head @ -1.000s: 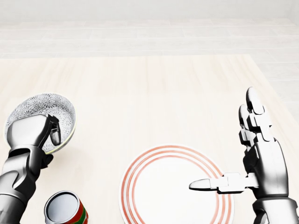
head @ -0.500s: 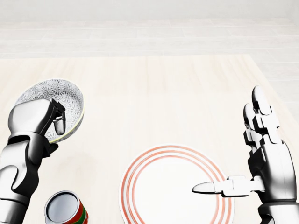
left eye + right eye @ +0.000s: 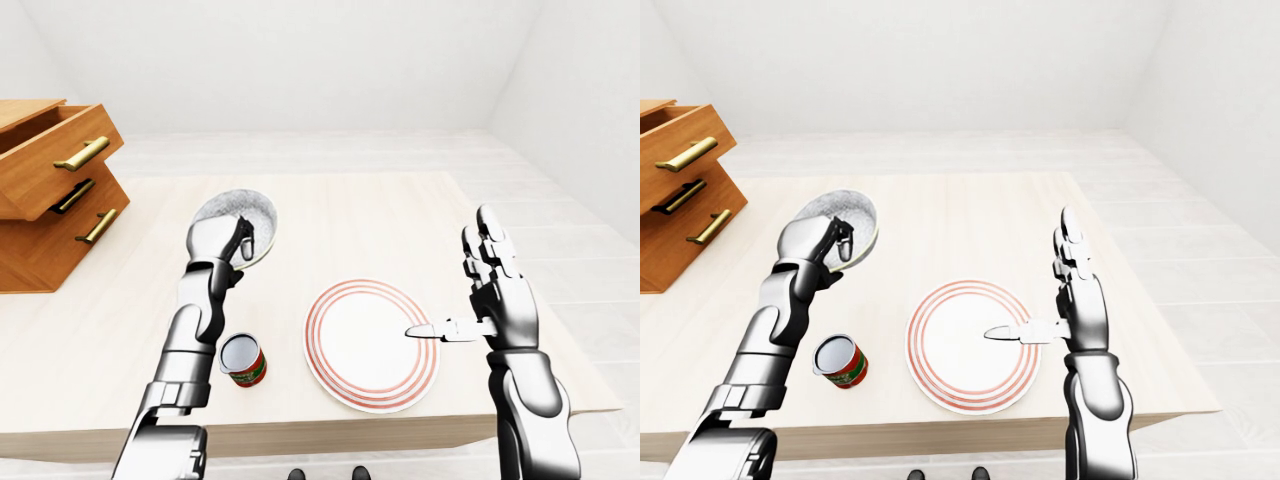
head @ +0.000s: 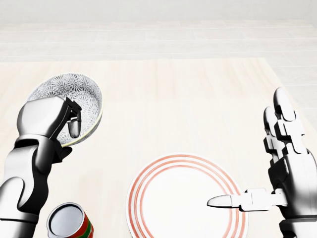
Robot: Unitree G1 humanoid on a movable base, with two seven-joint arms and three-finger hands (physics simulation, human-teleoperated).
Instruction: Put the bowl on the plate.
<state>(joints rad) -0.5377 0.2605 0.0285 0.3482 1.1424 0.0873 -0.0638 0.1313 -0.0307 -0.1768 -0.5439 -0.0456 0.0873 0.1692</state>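
A white bowl with a grey flower pattern (image 4: 74, 94) is held tilted above the table at the left of the head view. My left hand (image 4: 67, 124) is shut on its near rim, thumb inside and fingers under the wall. The white plate with red rings (image 4: 148, 184) lies flat on the table at the bottom centre, to the right of and below the bowl. My right hand (image 4: 250, 153) stands open at the plate's right edge, with the fingers (image 4: 280, 114) upright and the thumb over the rim.
A red and green can (image 4: 69, 223), open end up, stands on the table below the bowl and left of the plate. A wooden drawer unit (image 3: 50, 190) with an open top drawer sits at the table's left. The light wooden table (image 3: 350, 215) ends just right of my right hand.
My left hand has carried the bowl up and to the right in the head view, toward the plate. My right hand has drifted slightly right and down, still open.
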